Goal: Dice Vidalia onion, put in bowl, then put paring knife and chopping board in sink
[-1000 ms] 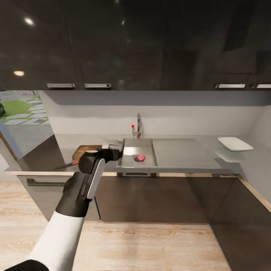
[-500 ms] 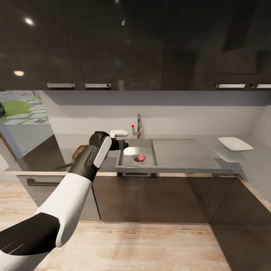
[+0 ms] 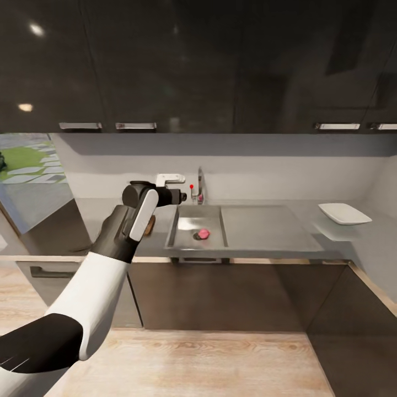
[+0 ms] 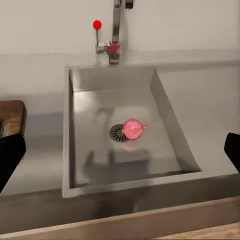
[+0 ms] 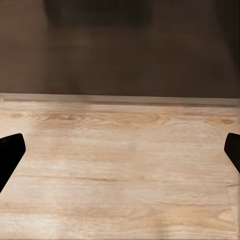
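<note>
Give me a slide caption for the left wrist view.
Open left gripper looks down on the pink Vidalia onion beside the drain of the steel sink, under the chrome faucet.

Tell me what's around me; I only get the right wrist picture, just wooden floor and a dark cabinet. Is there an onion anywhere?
Observer: Yes, a pink onion lies in the sink, right beside the drain.
Operator: Is an arm near it?
Observer: The left gripper hangs in front of the sink, fingers spread wide, nothing between them.
Operator: And the bowl?
Observer: A white bowl sits on the countertop, far to the right of the sink.
Operator: Any chopping board?
Observer: A wooden chopping board edge shows just left of the sink.
</note>
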Tool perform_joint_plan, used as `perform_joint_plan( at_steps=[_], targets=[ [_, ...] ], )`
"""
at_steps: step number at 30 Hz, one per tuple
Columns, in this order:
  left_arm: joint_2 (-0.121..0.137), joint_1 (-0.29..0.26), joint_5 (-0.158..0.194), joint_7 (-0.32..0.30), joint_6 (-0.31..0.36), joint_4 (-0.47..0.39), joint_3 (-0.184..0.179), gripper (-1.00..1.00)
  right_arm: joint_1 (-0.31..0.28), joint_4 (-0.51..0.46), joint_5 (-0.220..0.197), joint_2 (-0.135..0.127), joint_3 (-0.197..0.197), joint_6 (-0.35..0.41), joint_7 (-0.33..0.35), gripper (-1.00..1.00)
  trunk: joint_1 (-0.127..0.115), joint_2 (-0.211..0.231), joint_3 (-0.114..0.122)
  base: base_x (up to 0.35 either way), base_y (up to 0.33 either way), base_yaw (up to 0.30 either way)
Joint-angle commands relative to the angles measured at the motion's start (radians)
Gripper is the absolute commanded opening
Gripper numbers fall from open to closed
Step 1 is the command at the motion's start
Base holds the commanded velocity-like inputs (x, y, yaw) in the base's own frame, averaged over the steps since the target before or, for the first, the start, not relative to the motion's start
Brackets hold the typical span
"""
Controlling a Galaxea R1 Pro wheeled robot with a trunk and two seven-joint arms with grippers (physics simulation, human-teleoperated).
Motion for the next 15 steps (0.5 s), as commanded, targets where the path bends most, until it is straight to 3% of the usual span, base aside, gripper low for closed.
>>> perform_joint_plan(
  at_steps=[1, 6, 15],
  targets=[
    [0.0, -0.001, 0.01, 0.01, 0.003, 0.007, -0.004, 1.0, -0.001, 0.001, -0.003, 0.0, 0.008, -0.003, -0.004, 1.0, 0.001, -0.002, -0.002, 0.244, -0.195, 0.0],
    [-0.003, -0.001, 0.01, 0.011, 0.002, 0.047, -0.03, 1.0, -0.001, 0.001, -0.003, 0.0, 0.008, -0.003, -0.004, 1.0, 0.001, -0.002, -0.002, 0.255, -0.211, 0.0],
    [-0.005, 0.001, 0.01, 0.013, 0.0, 0.108, -0.044, 1.0, -0.001, 0.001, -0.004, 0.001, 0.008, -0.003, -0.005, 1.0, 0.001, -0.002, -0.002, 0.251, -0.233, 0.0]
  ],
)
